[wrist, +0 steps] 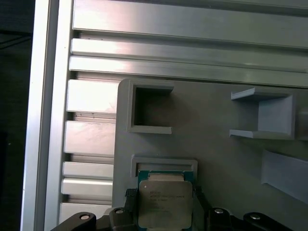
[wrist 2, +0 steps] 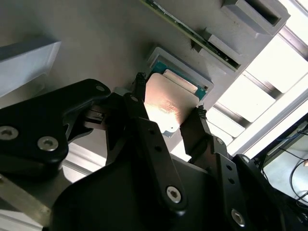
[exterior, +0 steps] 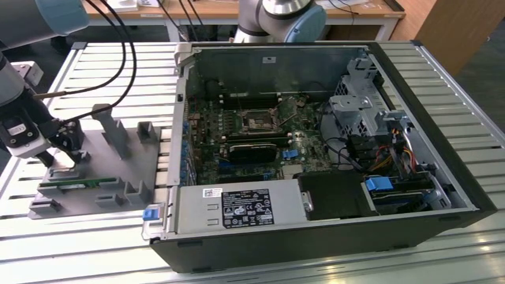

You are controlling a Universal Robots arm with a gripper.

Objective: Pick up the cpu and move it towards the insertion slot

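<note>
While I watch second wrist view, black two-finger claw [wrist 2: 169, 95] pinches flat silvery square cpu [wrist 2: 166, 108] by opposite edges, at grey plastic tray [wrist 2: 96, 43] recess; shiny-framed square insertion slot [exterior: 259, 122] well apart.

We see the gripper [wrist 2: 169, 96] clamping opposite edges of the cpu [wrist 2: 166, 109] over a pocket [wrist 2: 156, 54] at the edge of the grey holder [wrist 2: 106, 43].
</note>
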